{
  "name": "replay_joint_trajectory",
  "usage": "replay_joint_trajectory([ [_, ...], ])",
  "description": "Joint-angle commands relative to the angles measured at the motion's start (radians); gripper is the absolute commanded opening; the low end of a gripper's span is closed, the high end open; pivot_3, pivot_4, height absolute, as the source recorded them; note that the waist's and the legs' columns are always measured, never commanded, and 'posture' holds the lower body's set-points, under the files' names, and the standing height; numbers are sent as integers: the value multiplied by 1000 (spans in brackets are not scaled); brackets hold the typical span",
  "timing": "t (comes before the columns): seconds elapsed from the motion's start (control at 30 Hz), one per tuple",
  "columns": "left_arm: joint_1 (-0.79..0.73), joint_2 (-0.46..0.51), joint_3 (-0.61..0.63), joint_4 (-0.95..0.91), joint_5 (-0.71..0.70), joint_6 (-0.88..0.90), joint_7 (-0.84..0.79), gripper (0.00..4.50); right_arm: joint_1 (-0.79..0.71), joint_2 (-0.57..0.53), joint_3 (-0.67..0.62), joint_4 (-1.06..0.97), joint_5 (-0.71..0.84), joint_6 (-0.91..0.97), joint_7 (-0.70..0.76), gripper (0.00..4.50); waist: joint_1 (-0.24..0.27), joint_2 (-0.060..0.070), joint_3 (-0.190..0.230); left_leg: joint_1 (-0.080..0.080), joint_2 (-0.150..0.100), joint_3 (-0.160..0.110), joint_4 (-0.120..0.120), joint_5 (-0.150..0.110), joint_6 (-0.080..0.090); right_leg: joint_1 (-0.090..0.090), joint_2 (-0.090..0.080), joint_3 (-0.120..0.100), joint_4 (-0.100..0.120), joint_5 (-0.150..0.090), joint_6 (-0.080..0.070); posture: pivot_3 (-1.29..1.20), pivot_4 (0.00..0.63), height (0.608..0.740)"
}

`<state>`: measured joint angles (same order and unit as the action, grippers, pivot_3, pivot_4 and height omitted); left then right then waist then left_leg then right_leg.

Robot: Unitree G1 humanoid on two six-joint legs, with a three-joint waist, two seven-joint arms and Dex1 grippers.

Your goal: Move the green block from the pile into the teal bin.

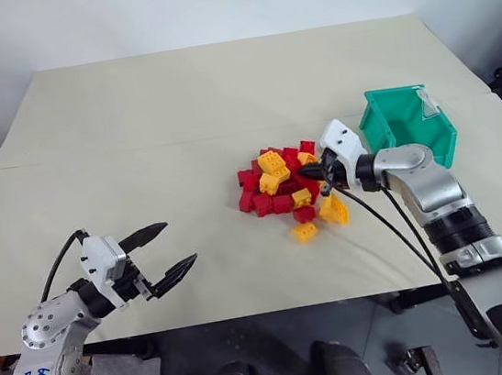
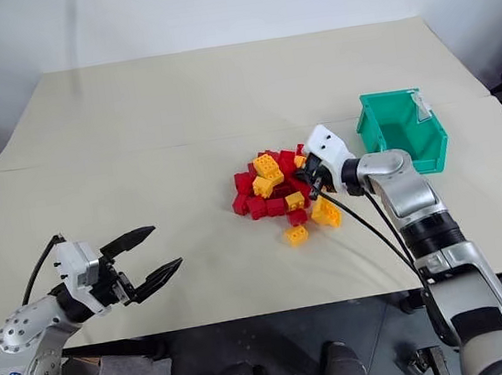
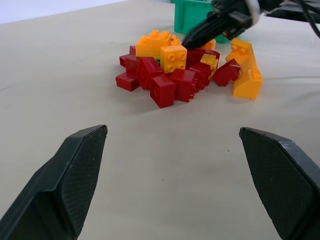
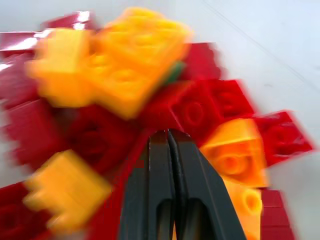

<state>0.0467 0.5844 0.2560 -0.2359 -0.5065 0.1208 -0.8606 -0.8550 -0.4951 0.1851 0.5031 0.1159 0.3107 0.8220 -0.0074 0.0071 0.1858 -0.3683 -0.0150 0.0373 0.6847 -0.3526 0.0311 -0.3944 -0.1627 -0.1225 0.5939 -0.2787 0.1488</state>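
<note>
Roughly two dozen studded plastic bricks in the pile (image 1: pixel 286 186), red and yellow-orange, jumbled on the matte beige table (image 1: pixel 177 114). One green block (image 4: pixel 173 73), just a sliver under a yellow brick mid-heap. One teal bin (image 1: pixel 407 127), glossy, sloped front, beside the pile. Right gripper (image 1: pixel 312 172) pinched closed, empty, tips in the bricks. Left gripper (image 1: pixel 160 252) spread wide, empty, well apart.

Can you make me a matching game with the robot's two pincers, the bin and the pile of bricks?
Things:
1. left pincer
2. right pincer
3. teal bin
4. pile

States:
A. red and yellow-orange
B. fingers shut, tips in the bricks
C. fingers wide open, away from the bricks
D. on the table beside the robot's right arm

Pairs: 1-C, 2-B, 3-D, 4-A
</note>
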Motion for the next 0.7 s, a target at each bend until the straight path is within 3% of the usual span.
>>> replay_joint_trajectory([
  [0.03, -10, -2, 8, -27, -4, -15, 5, 4500, -47, 37, -38, 135, -42, -80, -93, 70, -3, 0, 0, 0, 0, 0, 0, 0, 0, 0, 0, 0, 0, 0, 0, 0, 150, 740],
  [0.17, -11, -3, 10, -24, -6, -14, 7, 4500, -72, 96, -63, 181, -33, -153, -123, 70, -5, 0, 0, 0, 0, -1, 0, 0, 0, 0, 0, 0, 1, 0, 0, 0, 150, 740],
  [0.37, -12, -4, 12, -19, -9, -14, 9, 4500, -10, 173, -14, -1, -40, -123, -83, 70, -22, 0, 0, 0, 1, -2, 0, 0, 0, 0, 0, -1, 2, 0, 0, 0, 150, 740],
  [0.7, -18, -16, 16, -12, -11, -18, 14, 4500, 53, 165, 134, -114, -198, -262, -43, 70, -22, 0, 0, 0, 0, -1, 0, 0, -1, -1, 0, 0, 3, 0, 0, 0, 150, 740],
])
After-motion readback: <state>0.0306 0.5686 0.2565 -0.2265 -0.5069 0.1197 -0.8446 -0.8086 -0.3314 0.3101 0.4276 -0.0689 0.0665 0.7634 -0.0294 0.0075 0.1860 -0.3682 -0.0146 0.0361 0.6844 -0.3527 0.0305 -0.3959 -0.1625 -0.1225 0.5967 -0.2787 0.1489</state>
